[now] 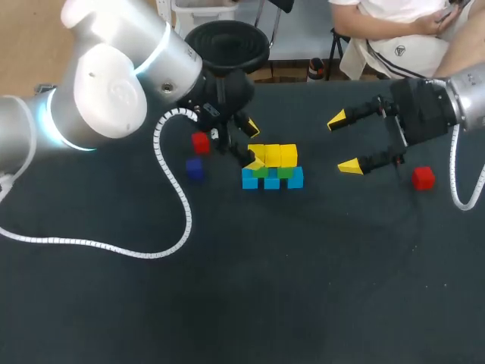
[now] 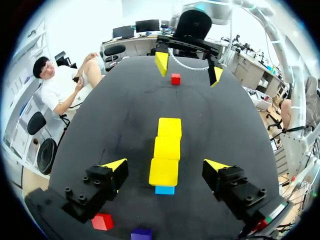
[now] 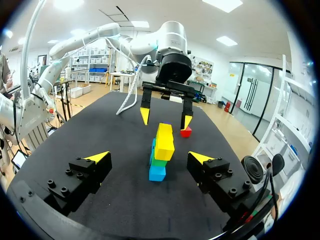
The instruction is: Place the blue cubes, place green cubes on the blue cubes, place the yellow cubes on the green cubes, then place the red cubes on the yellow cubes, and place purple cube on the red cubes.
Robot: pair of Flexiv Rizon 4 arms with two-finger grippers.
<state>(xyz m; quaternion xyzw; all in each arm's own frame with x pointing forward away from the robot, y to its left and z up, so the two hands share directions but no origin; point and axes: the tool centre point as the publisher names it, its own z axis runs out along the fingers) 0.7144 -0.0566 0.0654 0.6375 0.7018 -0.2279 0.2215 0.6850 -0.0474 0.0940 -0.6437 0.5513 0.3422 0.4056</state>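
Observation:
A three-layer stack stands mid-table: blue cubes (image 1: 272, 182) at the bottom, green cubes (image 1: 284, 172) on them, and a row of yellow cubes (image 1: 273, 154) on top. My left gripper (image 1: 253, 145) is open and straddles the stack's left end. In the left wrist view its fingers stand clear on both sides of the nearest yellow cube (image 2: 163, 171). To the stack's left lie a red cube (image 1: 200, 142) and a purple cube (image 1: 195, 169). My right gripper (image 1: 343, 142) is open and empty, to the right of the stack. Another red cube (image 1: 423, 177) lies beneath the right arm.
The white coiled cable (image 1: 178, 197) of my left arm trails over the table's left half. The wide dark tabletop (image 1: 303, 288) lies in front of the stack. The right wrist view shows the stack (image 3: 162, 142) ahead of its gripper (image 3: 149, 158).

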